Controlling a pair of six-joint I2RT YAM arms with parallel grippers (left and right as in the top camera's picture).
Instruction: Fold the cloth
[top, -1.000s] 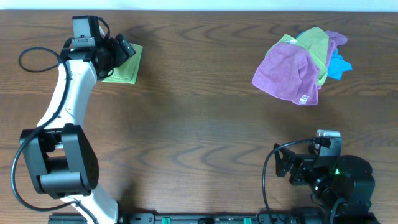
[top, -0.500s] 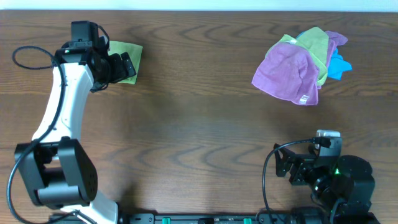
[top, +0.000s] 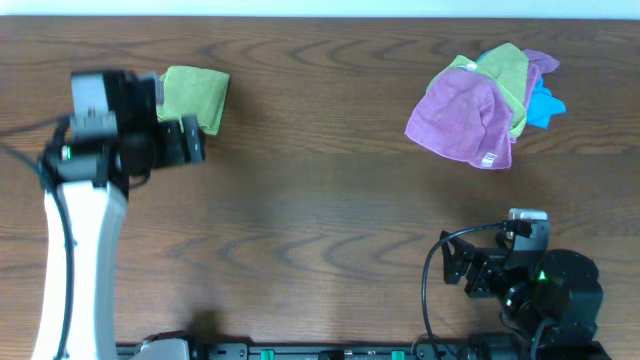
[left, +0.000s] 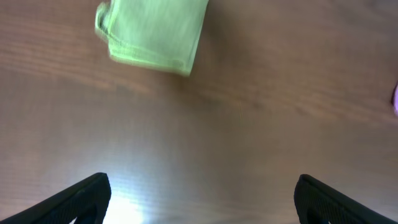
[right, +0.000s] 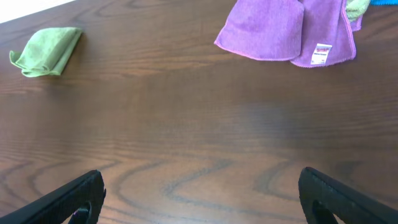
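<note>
A folded green cloth (top: 196, 96) lies flat at the far left of the table; it also shows in the left wrist view (left: 152, 34) and the right wrist view (right: 45, 51). My left gripper (top: 185, 143) is open and empty, raised just in front of the cloth and apart from it; its fingers (left: 199, 199) frame bare table. My right gripper (top: 455, 268) is open and empty near the front right edge; its fingers (right: 202, 199) frame bare wood.
A pile of unfolded cloths (top: 485, 100) lies at the far right: a purple one (right: 283, 28) on top, green and blue ones under it. The table's front edge is close to the right arm's base (top: 550, 290).
My left gripper has let go of the folded green cloth and pulled back towards the front and left, rising. The cloth stays put. The right arm has not moved.
</note>
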